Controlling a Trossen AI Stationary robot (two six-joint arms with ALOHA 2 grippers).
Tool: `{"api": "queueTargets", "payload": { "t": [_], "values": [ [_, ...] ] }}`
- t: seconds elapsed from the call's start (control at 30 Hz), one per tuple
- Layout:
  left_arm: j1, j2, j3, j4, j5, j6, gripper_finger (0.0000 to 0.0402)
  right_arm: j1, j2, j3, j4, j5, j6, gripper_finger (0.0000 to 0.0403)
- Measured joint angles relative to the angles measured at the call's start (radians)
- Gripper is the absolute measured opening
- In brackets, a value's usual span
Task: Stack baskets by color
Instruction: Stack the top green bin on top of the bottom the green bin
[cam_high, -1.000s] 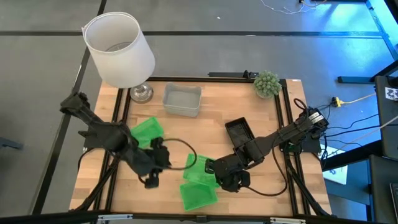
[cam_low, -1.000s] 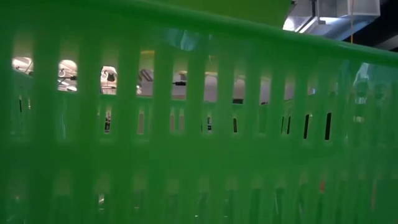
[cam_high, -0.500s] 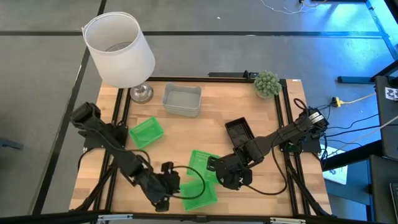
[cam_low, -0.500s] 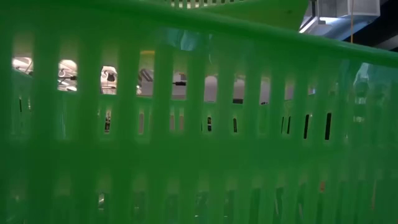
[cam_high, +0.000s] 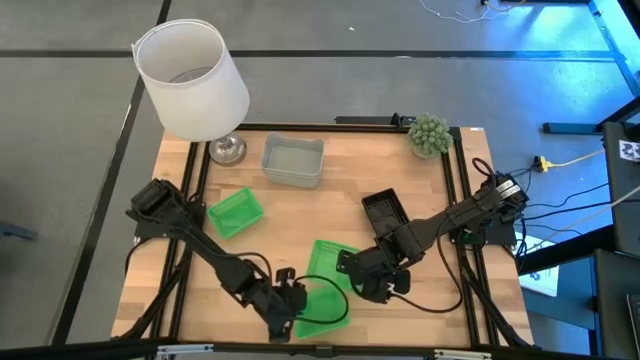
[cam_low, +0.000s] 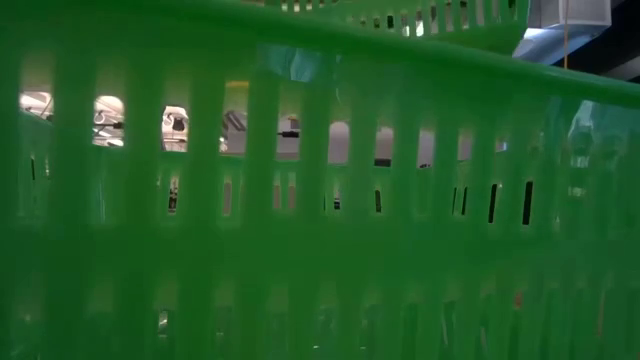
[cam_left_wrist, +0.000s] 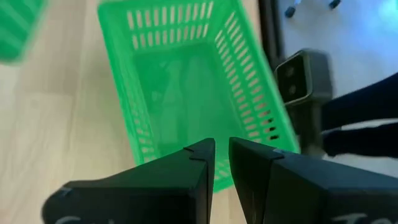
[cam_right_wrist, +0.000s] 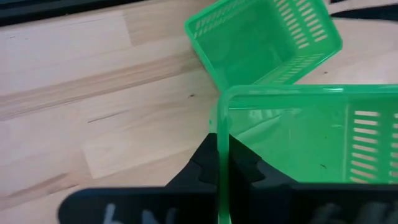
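Three green baskets show in the high view. One (cam_high: 235, 212) rests flat on its base at the left. One (cam_high: 322, 312) sits at the near edge and fills the low view (cam_low: 300, 200). My right gripper (cam_high: 358, 275) is shut on the third (cam_high: 332, 260). My left gripper (cam_left_wrist: 222, 149) has its fingers a narrow gap apart, low over the near-edge basket's (cam_left_wrist: 193, 81) closest end wall. I cannot tell whether it touches. A grey-white basket (cam_high: 293, 160) and a black basket (cam_high: 385, 212) rest farther back. My right gripper pinches one side wall (cam_right_wrist: 219, 121) of the green basket near a corner, with one finger inside the basket and one outside. The fingers slant down from the table's right side. The basket is tilted and raised. Its slotted wall (cam_low: 400, 15) shows above the near-edge basket's rim.
A large white lampshade (cam_high: 192, 80) stands at the far left corner. A small green plant ball (cam_high: 429, 134) sits at the far right corner. Bare wood lies between the far baskets and the arms. Black rails frame the table's sides.
My left gripper has swung down toward the near edge and somewhat right, and is now at the near-edge basket. Its finger gap is unchanged. My right gripper has tipped a little with its basket, and more of the basket's slotted wall now shows at the top of the low view.
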Motion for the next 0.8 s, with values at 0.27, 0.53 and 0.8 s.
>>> {"api": "queueTargets", "payload": {
  "t": [0.27,0.53,0.8],
  "values": [
    [0.021,0.066,0.000,0.003,0.032,-0.008,0.0039,0.000,0.000,0.000,-0.017,0.000,0.000,0.0002],
    [0.053,0.065,0.000,-0.012,0.007,-0.011,0.0039,0.000,0.000,0.000,-0.017,0.000,-0.002,0.0002],
    [0.090,0.069,0.000,-0.087,-0.011,-0.010,0.0039,0.000,0.000,0.000,-0.019,0.004,0.001,0.0002]
  ]
}}
